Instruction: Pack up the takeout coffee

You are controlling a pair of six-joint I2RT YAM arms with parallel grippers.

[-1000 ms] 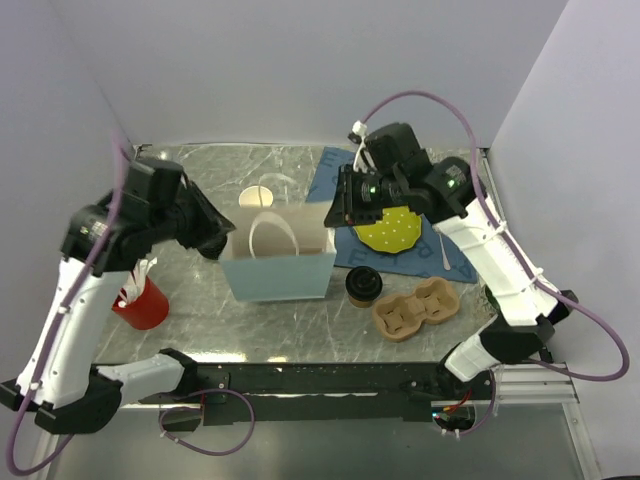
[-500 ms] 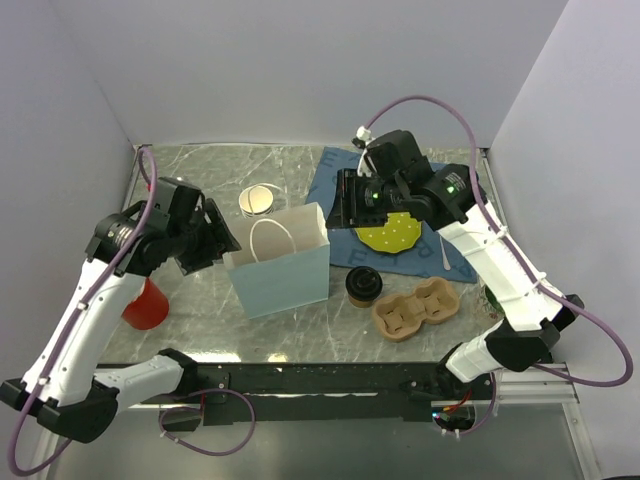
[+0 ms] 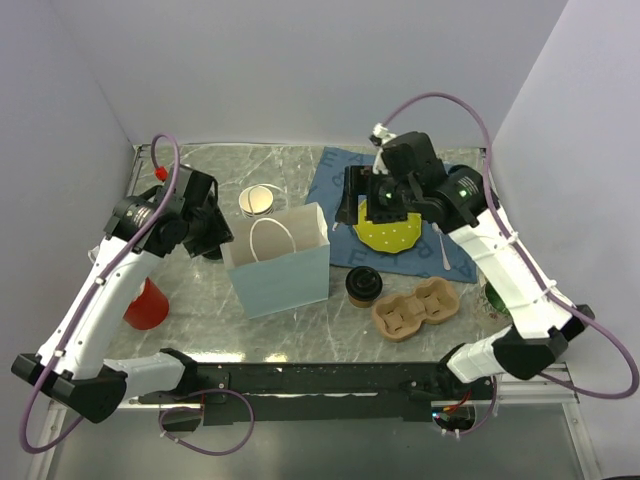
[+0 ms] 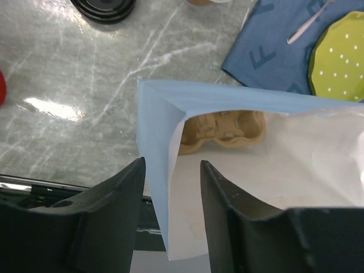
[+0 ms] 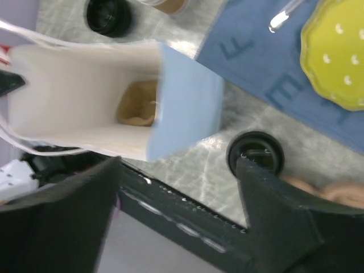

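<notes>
Here, blue bag [image 3: 285, 275] open-topped, left fingers [image 4: 114, 205] parted astride its rim, right fingers [image 5: 273, 199] spread wide, takeout coffee [image 3: 362, 284] beside bag.

Left arm [image 3: 95, 295], white links with black joints: rises from the near left corner of the grey marbled table [image 3: 300, 325] and bends inward. Its black left gripper [image 3: 215, 240] points right, fingers [image 4: 116, 196] moderately parted. Right arm [image 3: 505, 265]: arches from the near right corner toward the far edge. Its right gripper [image 3: 347, 205] faces left, fingers [image 5: 267, 199] spread wide.
</notes>
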